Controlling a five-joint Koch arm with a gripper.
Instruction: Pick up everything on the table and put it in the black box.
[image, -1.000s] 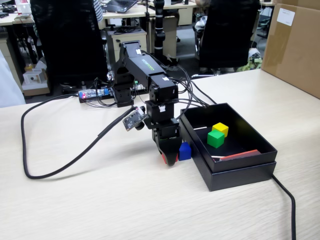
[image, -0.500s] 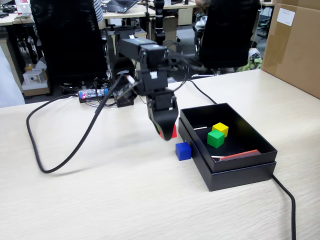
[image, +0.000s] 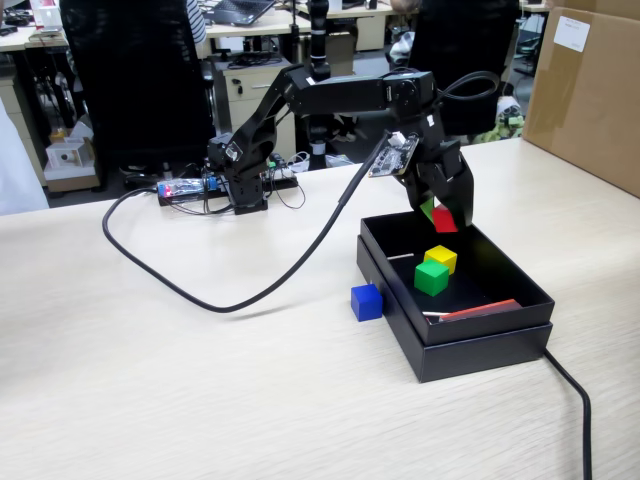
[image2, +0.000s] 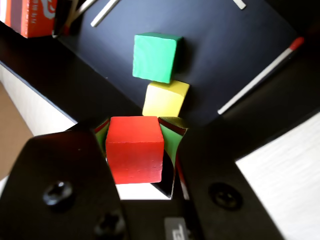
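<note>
My gripper (image: 443, 218) (image2: 135, 131) is shut on the red cube (image: 445, 220) (image2: 134, 154) and hangs above the far end of the black box (image: 500, 345) (image2: 235, 50). Inside the box lie the yellow cube (image: 440, 259) (image2: 165, 98) and the green cube (image: 431, 277) (image2: 153, 56), touching each other just below the held cube. The blue cube (image: 367, 301) rests on the table against the box's left wall in the fixed view.
A thin red-and-white strip (image: 475, 310) lies in the box near its front wall. Black cables (image: 200, 292) loop across the table left of the box, another runs off its front right corner (image: 575, 400). A big brown carton (image: 590, 90) stands at the back right.
The arm has lifted the red cube off the table beside the blue cube and swung it to the right, over the black box. The blue cube has stayed put.
</note>
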